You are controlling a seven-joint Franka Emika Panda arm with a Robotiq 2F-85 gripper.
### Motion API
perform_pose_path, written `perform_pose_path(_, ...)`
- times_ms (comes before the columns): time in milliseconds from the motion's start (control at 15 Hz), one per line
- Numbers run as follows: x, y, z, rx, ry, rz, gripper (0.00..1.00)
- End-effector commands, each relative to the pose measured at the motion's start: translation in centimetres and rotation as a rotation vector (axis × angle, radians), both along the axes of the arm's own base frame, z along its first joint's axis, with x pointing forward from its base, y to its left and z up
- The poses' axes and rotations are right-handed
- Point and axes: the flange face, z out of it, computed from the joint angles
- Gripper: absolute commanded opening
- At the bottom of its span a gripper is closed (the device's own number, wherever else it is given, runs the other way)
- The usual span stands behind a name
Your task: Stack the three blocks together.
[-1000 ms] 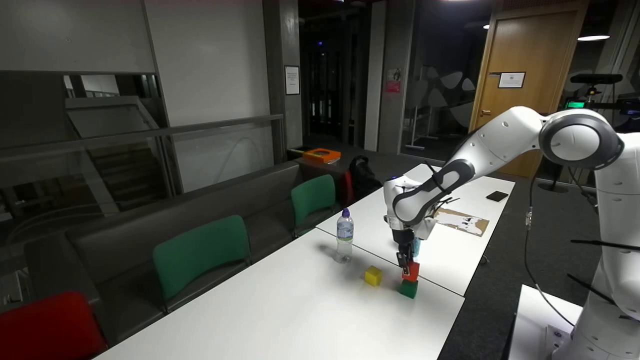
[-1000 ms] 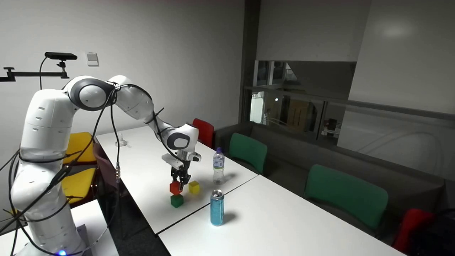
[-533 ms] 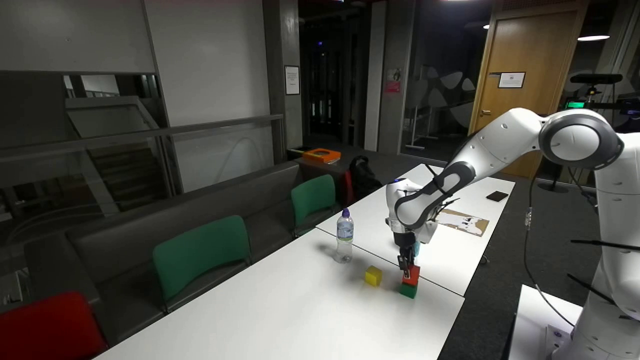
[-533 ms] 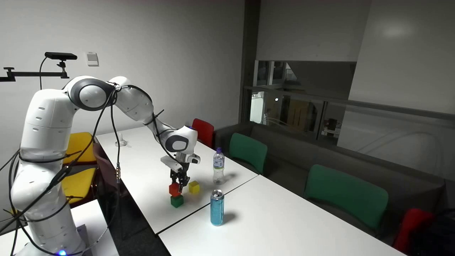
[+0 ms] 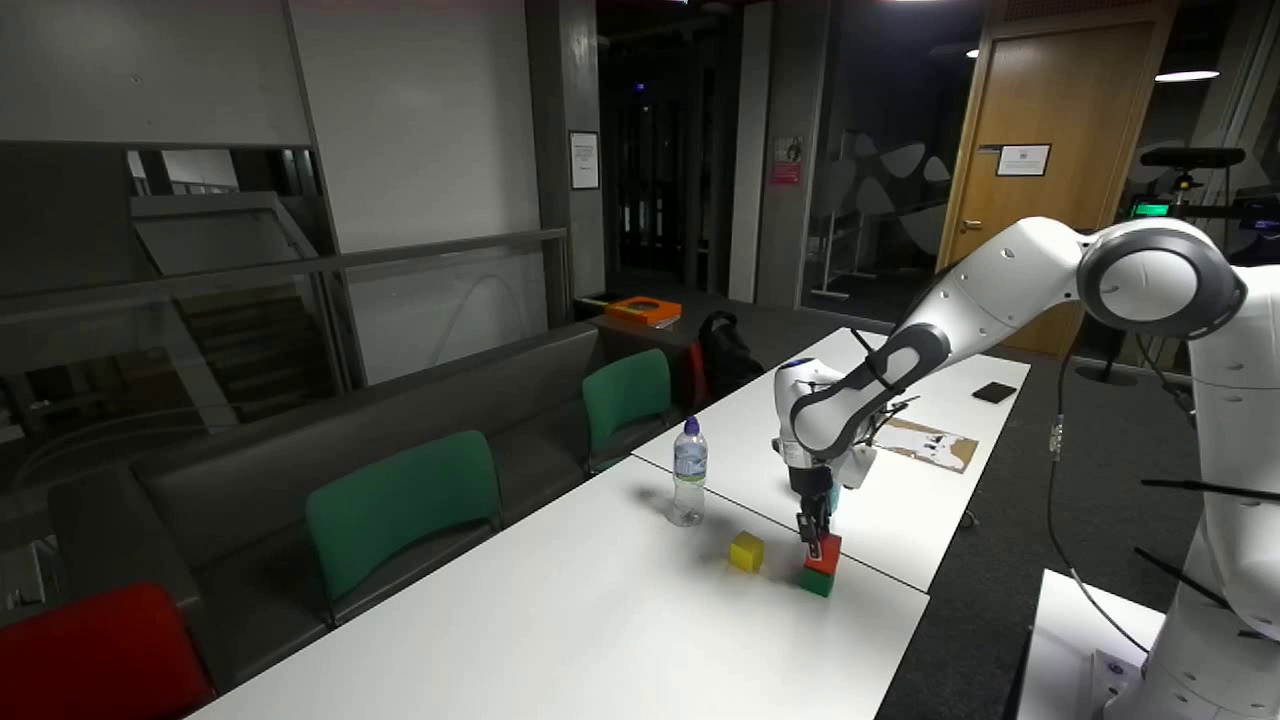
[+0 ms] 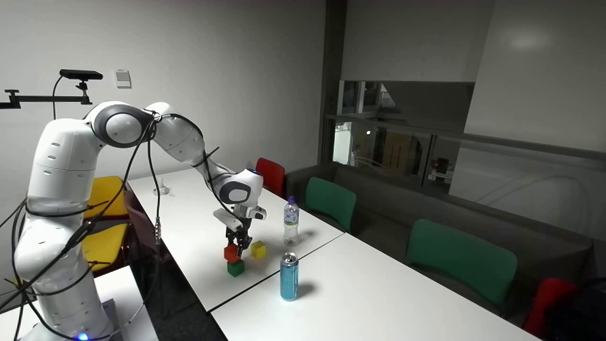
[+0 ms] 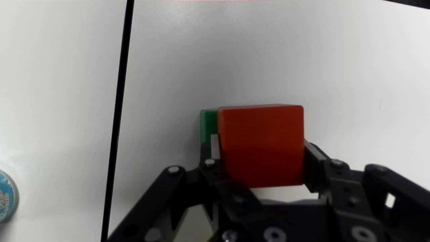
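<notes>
My gripper (image 7: 263,149) is shut on the red block (image 7: 262,134), with a finger on each side of it. The red block (image 5: 825,553) is directly over the green block (image 5: 817,582), at or just above its top; I cannot tell whether it rests on it. In the wrist view a strip of the green block (image 7: 208,124) shows left of the red one, so the two are offset. In an exterior view the red block (image 6: 231,254) sits slightly left of the green block (image 6: 236,268). The yellow block (image 5: 746,553) stands apart on the table, also seen in an exterior view (image 6: 258,249).
A clear bottle with a purple cap (image 5: 689,475) stands beyond the yellow block. A blue can (image 6: 289,277) stands across the table seam, with its top at the wrist view's left edge (image 7: 6,196). A cardboard piece (image 5: 955,455) and a dark flat object (image 5: 994,392) lie farther along.
The gripper has lowered the red block a little toward the green block and shifted it slightly sideways. The green and yellow blocks have not moved.
</notes>
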Motion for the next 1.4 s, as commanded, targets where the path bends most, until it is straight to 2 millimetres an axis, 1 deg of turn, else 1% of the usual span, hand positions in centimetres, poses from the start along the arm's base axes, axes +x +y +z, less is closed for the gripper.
perform_pose_path(0,-0.6,-0.4,0.4,0.031,-0.022,0.009,0.31)
perform_pose_path(467,-0.3,-0.5,0.0,0.049,-0.018,0.017,0.31)
perform_pose_path(1333,-0.3,-0.5,-1.0,0.056,0.006,0.018,0.31)
